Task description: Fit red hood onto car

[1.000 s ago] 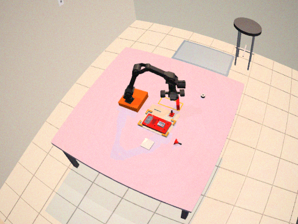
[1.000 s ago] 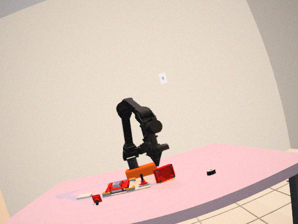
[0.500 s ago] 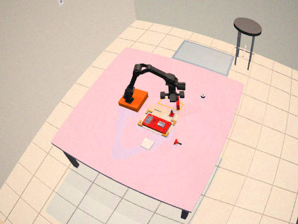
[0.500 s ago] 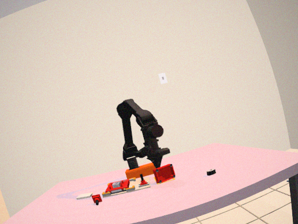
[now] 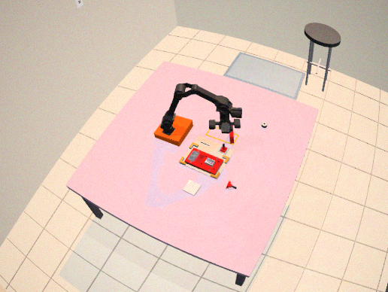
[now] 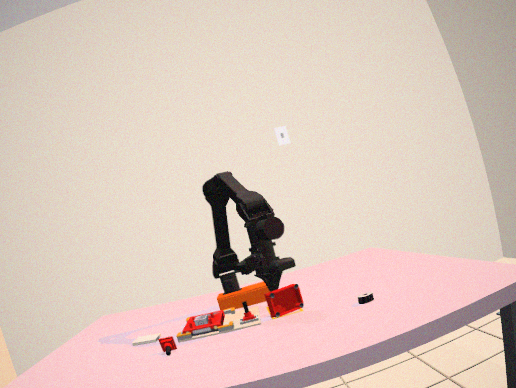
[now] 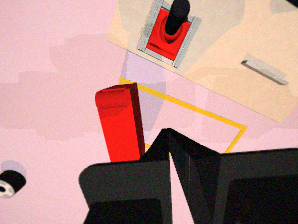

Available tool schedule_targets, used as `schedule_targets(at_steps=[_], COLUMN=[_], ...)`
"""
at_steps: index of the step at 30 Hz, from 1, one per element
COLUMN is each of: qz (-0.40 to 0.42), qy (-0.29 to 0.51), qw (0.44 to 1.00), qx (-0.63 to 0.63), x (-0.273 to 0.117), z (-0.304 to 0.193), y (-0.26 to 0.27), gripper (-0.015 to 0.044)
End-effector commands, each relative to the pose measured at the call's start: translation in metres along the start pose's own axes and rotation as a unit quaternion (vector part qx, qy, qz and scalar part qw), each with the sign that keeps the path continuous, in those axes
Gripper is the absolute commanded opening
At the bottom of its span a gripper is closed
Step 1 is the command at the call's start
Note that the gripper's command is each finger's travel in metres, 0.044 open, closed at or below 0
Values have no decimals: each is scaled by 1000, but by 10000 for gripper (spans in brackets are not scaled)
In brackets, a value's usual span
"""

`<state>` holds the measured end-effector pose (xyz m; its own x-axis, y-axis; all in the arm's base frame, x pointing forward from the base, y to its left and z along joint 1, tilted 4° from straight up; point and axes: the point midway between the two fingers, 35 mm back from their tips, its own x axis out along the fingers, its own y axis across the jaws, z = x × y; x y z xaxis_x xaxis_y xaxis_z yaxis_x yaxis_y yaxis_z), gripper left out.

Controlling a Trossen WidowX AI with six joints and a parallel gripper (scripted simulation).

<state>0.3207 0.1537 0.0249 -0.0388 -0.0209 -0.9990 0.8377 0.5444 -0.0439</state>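
With its jaws pressed together on nothing, the gripper (image 7: pixel 170 137) hangs at about 10 o'clock of the red hood (image 7: pixel 120 122), standing on edge; descending closed could topple it.

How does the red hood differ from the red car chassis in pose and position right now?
The hood stands on edge by the yellow outline, its flat face showing in the exterior view; the chassis lies flat in its jig. The hood is just beside the shut gripper, held by nothing; the chassis sits apart from the arm. The chassis carries a grey engine block; the hood is a plain shell. Both are red.
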Motion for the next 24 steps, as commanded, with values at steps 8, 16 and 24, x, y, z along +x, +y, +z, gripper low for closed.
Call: schedule_targets(at_steps=[8,16,24], qz=[3,3,3], qy=[2,2,2], qw=[1000,1000,1000], qx=[2,2,2], x=[-2,-2,-3], z=[0,0,0], y=[8,11,15], gripper=[0,0,0])
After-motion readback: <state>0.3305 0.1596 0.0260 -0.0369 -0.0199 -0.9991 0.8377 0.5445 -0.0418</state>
